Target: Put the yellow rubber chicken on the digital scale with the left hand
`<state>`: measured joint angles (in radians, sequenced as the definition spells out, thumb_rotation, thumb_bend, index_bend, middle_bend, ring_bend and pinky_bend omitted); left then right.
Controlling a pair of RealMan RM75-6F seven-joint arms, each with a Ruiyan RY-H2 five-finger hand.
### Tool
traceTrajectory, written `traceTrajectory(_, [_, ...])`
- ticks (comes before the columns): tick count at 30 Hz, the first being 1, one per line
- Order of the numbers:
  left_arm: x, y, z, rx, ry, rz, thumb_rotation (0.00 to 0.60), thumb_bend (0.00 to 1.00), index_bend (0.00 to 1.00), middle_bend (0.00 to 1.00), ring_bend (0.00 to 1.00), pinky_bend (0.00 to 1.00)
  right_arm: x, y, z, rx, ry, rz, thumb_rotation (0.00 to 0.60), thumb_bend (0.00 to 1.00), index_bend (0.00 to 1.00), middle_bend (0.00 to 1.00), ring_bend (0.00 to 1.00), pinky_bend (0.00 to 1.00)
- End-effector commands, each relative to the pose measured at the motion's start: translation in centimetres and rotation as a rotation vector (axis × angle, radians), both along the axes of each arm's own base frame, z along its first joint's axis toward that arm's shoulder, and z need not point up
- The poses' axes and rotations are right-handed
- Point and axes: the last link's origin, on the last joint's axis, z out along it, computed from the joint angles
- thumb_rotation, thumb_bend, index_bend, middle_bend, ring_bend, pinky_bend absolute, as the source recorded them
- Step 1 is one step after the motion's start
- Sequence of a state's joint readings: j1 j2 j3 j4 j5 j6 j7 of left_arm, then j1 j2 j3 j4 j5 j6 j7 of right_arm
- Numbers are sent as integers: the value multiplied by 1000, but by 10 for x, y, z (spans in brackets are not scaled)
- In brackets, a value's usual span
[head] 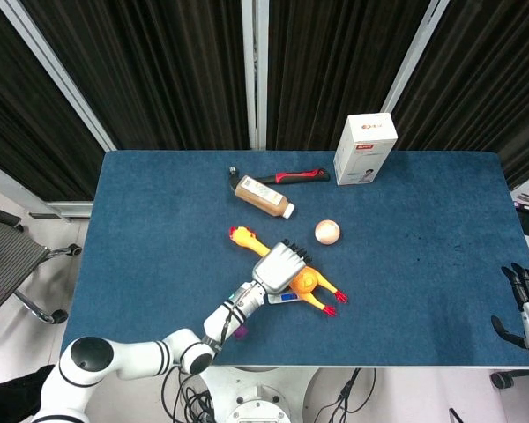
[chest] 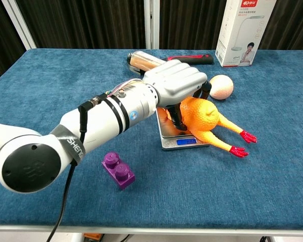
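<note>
The yellow rubber chicken [head: 309,283] [chest: 206,115] lies across the small silver digital scale [head: 283,299] [chest: 185,142]. Its red feet hang off the scale's right side and its head points to the far left. My left hand [head: 280,266] [chest: 174,83] covers the chicken's body from above. The thumb presses one side and the fingers curl over the other, so it grips the bird. My right hand [head: 525,304] stays off the table's right edge with its fingers apart, holding nothing.
A brown bottle [head: 263,197] [chest: 141,59] and a red-handled tool [head: 291,176] lie behind the scale. A white box [head: 365,148] [chest: 244,30] stands at the back. A peach ball [head: 327,232] [chest: 221,86] sits right of the hand. A purple brick [chest: 118,170] lies near the front edge.
</note>
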<state>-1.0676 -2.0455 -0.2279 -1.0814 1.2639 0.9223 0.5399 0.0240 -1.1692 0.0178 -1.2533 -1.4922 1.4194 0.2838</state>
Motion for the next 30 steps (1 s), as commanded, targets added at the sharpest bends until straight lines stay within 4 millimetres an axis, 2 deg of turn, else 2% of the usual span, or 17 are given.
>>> traceTrajectory(1, [0, 0, -1, -4, 19, -23, 600, 240, 263, 366, 281, 406, 1, 1, 0, 3, 0, 4, 600, 242, 0, 0, 0, 0])
traceTrajectory(2, [-1, 1, -1, -9, 32, -27, 600, 229, 197, 310, 228, 366, 1, 1, 0, 4, 2, 6, 600, 242, 0, 0, 0, 0])
traceTrajectory(5, [-5, 1, -2, -43, 59, -10, 600, 199, 88, 210, 115, 265, 1, 1, 1, 1, 2, 5, 600, 242, 0, 0, 0, 0])
traceTrajectory(9, [-7, 1, 2, -64, 87, -6, 600, 187, 35, 121, 18, 146, 1, 1, 2, -3, 3, 1, 600, 242, 0, 0, 0, 0])
traceTrajectory(12, [-6, 0, 9, -58, 82, -5, 600, 187, 20, 84, 0, 81, 1, 1, 3, -3, 3, 3, 600, 242, 0, 0, 0, 0])
traceTrajectory(19, [-9, -1, 36, -11, 86, -6, 600, 187, 15, 78, 0, 56, 7, 1, 3, -4, 2, 22, 600, 242, 0, 0, 0, 0])
traceTrajectory(22, [-25, -3, 60, 41, 104, 20, 600, 187, 15, 78, 0, 47, 9, 2, 3, -4, 4, 26, 600, 242, 0, 0, 0, 0])
traceTrajectory(25, [-54, -11, 94, 88, 99, 91, 600, 186, 14, 78, 0, 30, 10, 4, 4, -8, 8, 31, 600, 242, 0, 0, 0, 0])
traceTrajectory(30, [-116, -34, 167, 226, 67, 207, 600, 169, 16, 78, 0, 15, 18, 4, 2, -11, 10, 64, 600, 243, 0, 0, 0, 0])
